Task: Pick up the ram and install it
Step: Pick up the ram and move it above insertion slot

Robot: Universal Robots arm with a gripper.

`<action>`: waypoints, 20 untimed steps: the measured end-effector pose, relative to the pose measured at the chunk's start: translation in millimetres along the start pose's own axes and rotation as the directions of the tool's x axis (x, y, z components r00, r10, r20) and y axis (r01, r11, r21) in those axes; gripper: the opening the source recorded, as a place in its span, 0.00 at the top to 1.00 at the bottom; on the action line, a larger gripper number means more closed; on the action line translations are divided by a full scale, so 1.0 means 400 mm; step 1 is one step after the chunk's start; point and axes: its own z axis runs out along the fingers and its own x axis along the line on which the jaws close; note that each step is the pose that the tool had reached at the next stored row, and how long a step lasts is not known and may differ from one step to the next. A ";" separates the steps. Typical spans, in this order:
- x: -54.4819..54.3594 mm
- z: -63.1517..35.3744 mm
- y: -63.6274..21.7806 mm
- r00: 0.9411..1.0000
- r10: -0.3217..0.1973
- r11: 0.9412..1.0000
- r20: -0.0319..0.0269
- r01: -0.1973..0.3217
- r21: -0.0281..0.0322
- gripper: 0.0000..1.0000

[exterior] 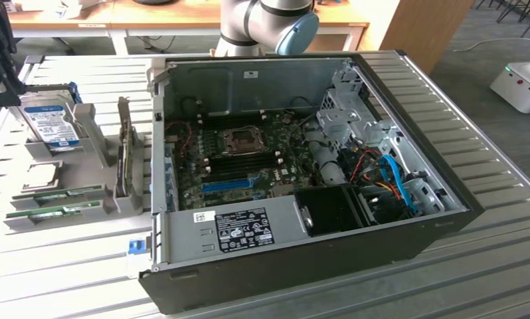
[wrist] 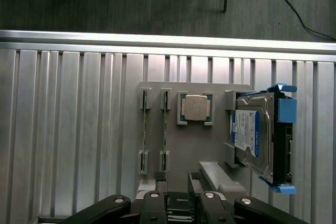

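I am looking down at the ribbed silver metal bench [wrist: 68, 129] through the wrist view. The black gripper [wrist: 177, 181] is hanging over one end of the flat grey plastic holder [wrist: 189, 145], and its two fingers [wrist: 160, 182] are standing apart with a gap between them.

The ram [wrist: 165, 124] – a long, thin green stick – is standing on its edge in two small slots of the holder, just beside the square silver chip [wrist: 195, 107]. Both fingers are still up in the air, well away from the ram. The second green stick [wrist: 144, 129] is standing in its own slots on the far side of the ram from the chip. The boxy silver hard drive with the blue label [wrist: 252, 135] is resting in the holder on the other side of the chip.

In the exterior view, the big black computer case [exterior: 274, 266] is lying open on the bench, on the exterior view's right of the holder – and the grey and blue robot arm [exterior: 265, 23] is standing behind it.
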 end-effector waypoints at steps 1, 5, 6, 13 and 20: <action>0.000 0.002 0.000 1.000 0.000 1.000 0.000 0.000 0.000 0.70; 0.000 0.017 -0.001 1.000 0.000 1.000 0.000 0.000 0.000 0.70; 0.000 0.021 -0.001 1.000 0.000 1.000 0.000 0.000 0.000 0.70; 0.000 0.037 -0.002 1.000 0.000 1.000 0.000 0.000 0.000 0.70; 0.000 0.053 -0.002 1.000 0.000 1.000 -0.001 0.000 0.000 0.70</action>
